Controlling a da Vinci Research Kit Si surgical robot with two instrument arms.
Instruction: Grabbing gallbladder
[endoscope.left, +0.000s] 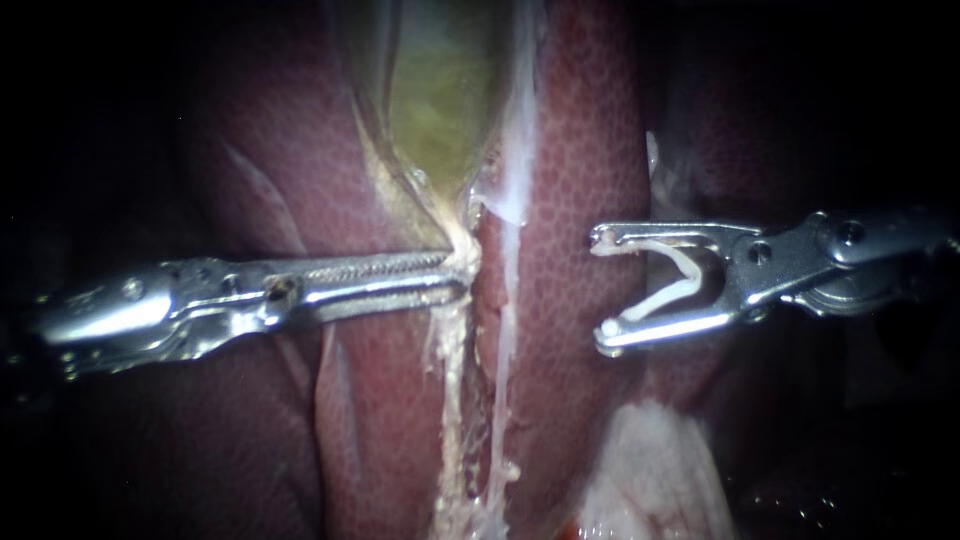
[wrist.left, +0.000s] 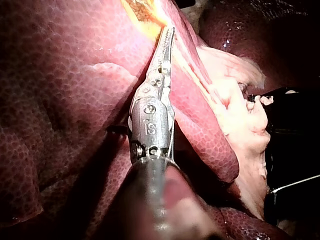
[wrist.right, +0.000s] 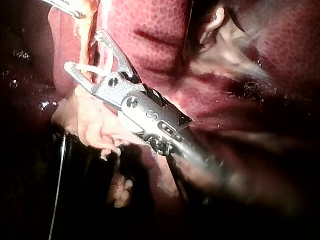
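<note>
My left instrument (endoscope.left: 462, 270) has its pincer closed on what looks like the bottom end of the gallbladder (endoscope.left: 440, 110), which runs upward, while my right instrument (endoscope.left: 603, 290), farther off, grips a white clip (endoscope.left: 660, 300) in its wide pincer.

Left instrument (endoscope.left: 455, 275) below gallbladder (endoscope.left: 440, 110); clip (endoscope.left: 660, 298) in right instrument (endoscope.left: 603, 290), before liver (endoscope.left: 580, 150).

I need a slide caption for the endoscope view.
The left instrument grips the gallbladder; right instrument holds a white clip over the liver.
</note>
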